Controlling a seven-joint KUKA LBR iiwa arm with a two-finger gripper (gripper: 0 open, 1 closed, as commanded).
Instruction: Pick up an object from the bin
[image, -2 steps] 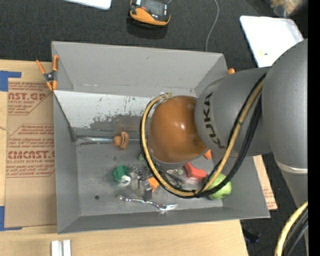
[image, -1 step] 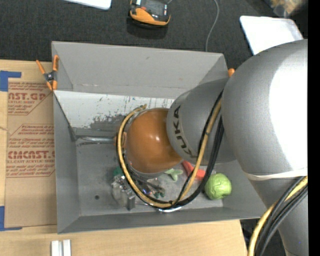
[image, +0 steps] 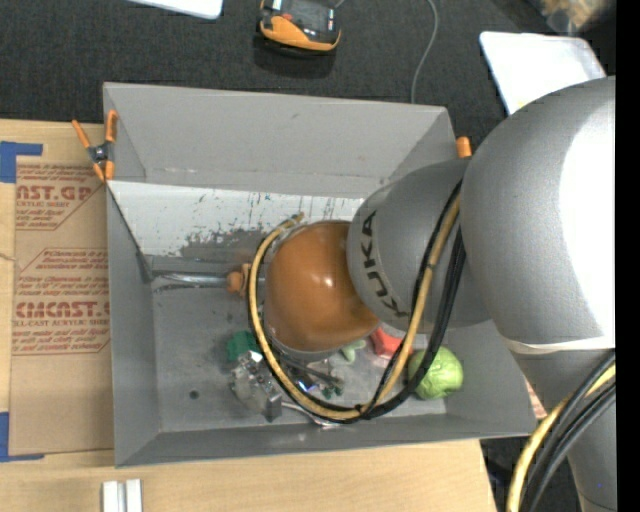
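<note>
Pincer (image: 258, 386) beside green piece (image: 239, 346), lime lump (image: 438, 373) apart

The arm (image: 540, 230) reaches in from the right, orange-covered wrist (image: 310, 290) above the low tool (image: 258, 385).

bin (image: 180, 400): matt grey metal, scuffed | wrist cover (image: 305, 285): glossy, smooth | green ball (image: 437, 373): rough, crinkled

Bulky rounded silver-grey arm (image: 545, 220), black KUKA lettering (image: 372, 270), glossy orange dome cover (image: 310, 285) at the wrist, black and yellow cables (image: 258, 320) looped round it, small metal hand (image: 258, 387).
</note>
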